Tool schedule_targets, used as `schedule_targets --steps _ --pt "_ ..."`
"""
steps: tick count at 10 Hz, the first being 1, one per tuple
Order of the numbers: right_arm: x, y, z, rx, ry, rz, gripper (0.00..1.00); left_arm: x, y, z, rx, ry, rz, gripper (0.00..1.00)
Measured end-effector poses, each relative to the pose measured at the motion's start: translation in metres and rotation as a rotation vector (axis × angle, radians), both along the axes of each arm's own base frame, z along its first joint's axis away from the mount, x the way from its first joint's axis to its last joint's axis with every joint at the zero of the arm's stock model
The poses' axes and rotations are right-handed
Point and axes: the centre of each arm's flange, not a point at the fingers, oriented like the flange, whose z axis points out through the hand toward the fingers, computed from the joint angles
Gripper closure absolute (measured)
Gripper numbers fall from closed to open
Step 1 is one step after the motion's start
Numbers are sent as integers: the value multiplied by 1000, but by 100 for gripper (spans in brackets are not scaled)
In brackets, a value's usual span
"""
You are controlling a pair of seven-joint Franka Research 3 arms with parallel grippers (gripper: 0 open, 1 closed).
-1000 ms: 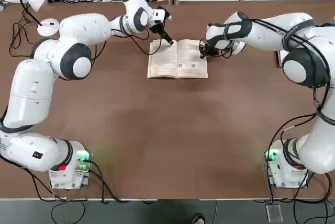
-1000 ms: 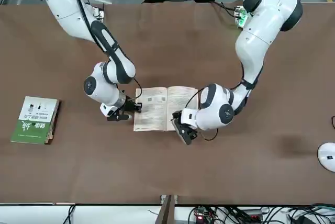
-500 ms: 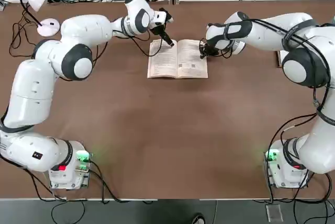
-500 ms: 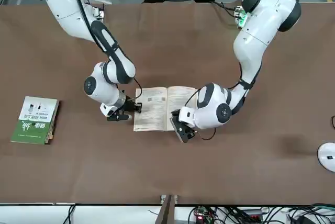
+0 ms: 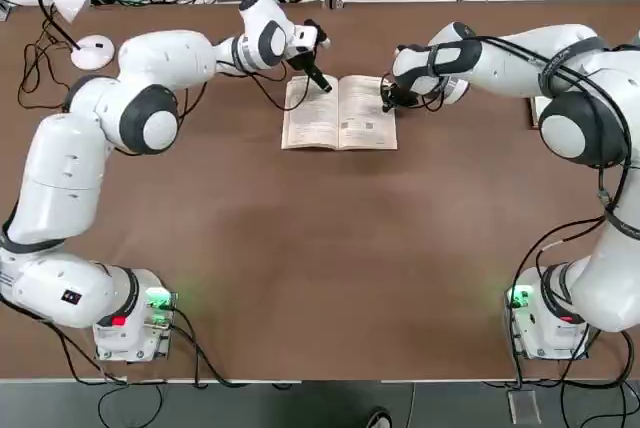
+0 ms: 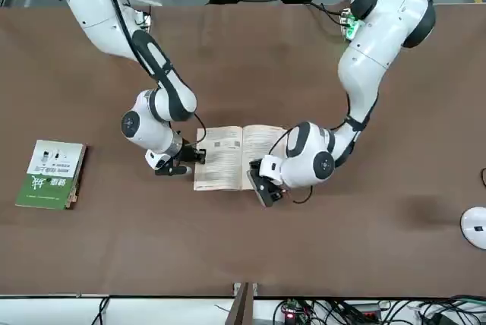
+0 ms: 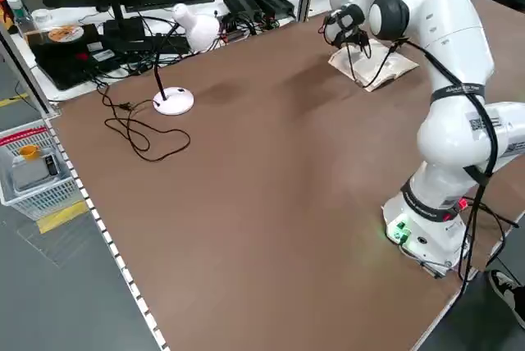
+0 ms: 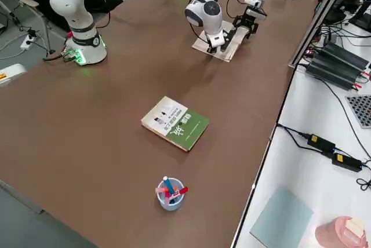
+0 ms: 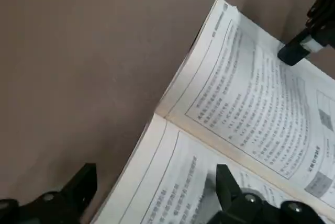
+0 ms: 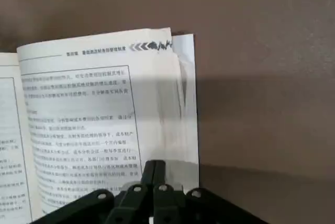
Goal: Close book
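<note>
Lying open: book (image 5: 339,113) flat on the brown surface (image 5: 330,248), spine running away from the robot, both page spreads facing up, near the far middle of the surface.
Progress: nothing of the closing done, judging by the flat spread; neither half lifted, cover hidden underneath; whole fold-over left to do.
Right pincer (image 10: 155,174): fingers pressed together with no gap, tips down on the outer edge of the right-hand pages; pinning or about to pry, not gripping anything visible.
Right pincer, seen from above (image 5: 388,100): at the book's right margin, near the far corner.
Left pincer (image 9: 157,182): fingers spread wide, one beyond the book's edge over bare surface, the other over the left-hand page; nothing between them held.
Left pincer, seen from above (image 5: 320,81): at the far left corner of the book, angled down toward it.
Likely next: a page block or cover edge caught and swung over the spine.
Elsewhere: green-and-white book (image 6: 52,174) closed, well apart, on the robot's right.
</note>
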Motion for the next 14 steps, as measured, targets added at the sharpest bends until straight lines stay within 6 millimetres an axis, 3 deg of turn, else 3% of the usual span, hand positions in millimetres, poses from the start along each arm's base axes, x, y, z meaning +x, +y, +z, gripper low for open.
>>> schedule_targets --steps 14 --pt "0 0 0 0 0 0 99 -2 -1 -5 -103 97 96 0"
